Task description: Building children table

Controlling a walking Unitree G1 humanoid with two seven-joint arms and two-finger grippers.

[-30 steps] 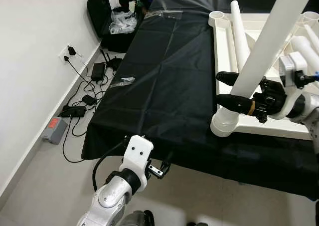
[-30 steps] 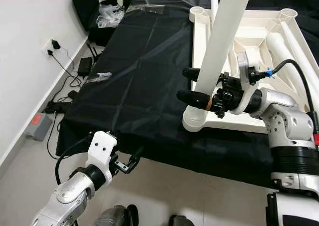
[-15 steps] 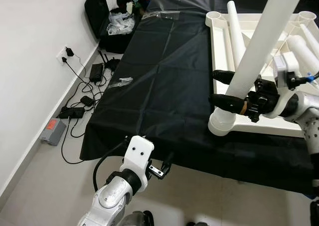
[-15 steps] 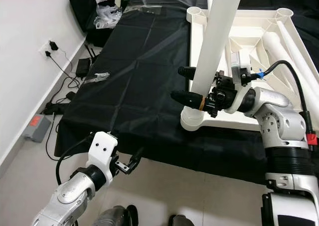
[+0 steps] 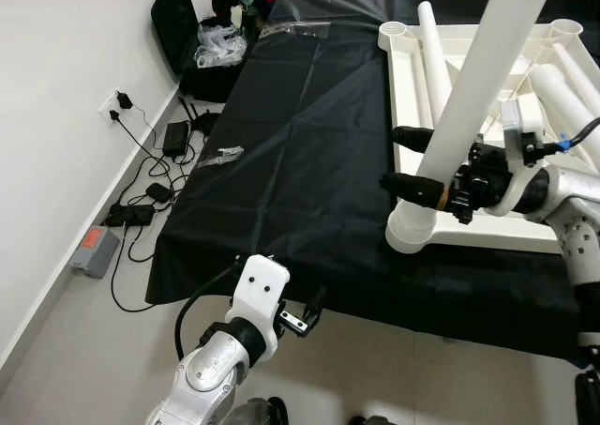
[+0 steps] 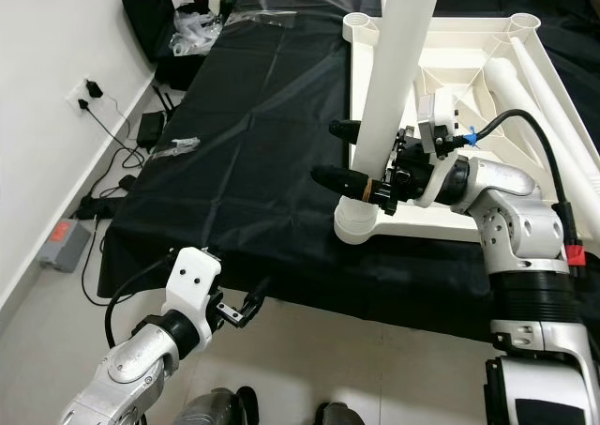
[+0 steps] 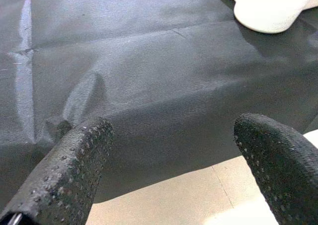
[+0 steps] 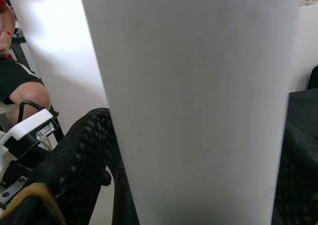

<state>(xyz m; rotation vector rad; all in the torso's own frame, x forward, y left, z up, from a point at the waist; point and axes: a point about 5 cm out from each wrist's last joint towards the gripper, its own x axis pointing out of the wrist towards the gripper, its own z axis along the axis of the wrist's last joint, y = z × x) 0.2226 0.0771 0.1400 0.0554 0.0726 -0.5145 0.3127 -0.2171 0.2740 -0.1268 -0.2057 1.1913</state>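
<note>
Table leg [image 5: 473,87], white and round, is being gripped low down by the right gripper [image 5: 412,162], whose two black fingers are clamped on either side of it. The leg is being held nearly upright, leaning slightly, with its foot seated in the near corner socket of the upturned white tabletop [image 5: 409,67], which is lying on the black cloth [image 5: 309,144]. The right arm is being reached in from the robot's right, bent at the elbow. The left gripper [image 5: 305,314] is being held low at the cloth's near edge, fingers [image 7: 74,170] spread apart and holding nothing
</note>
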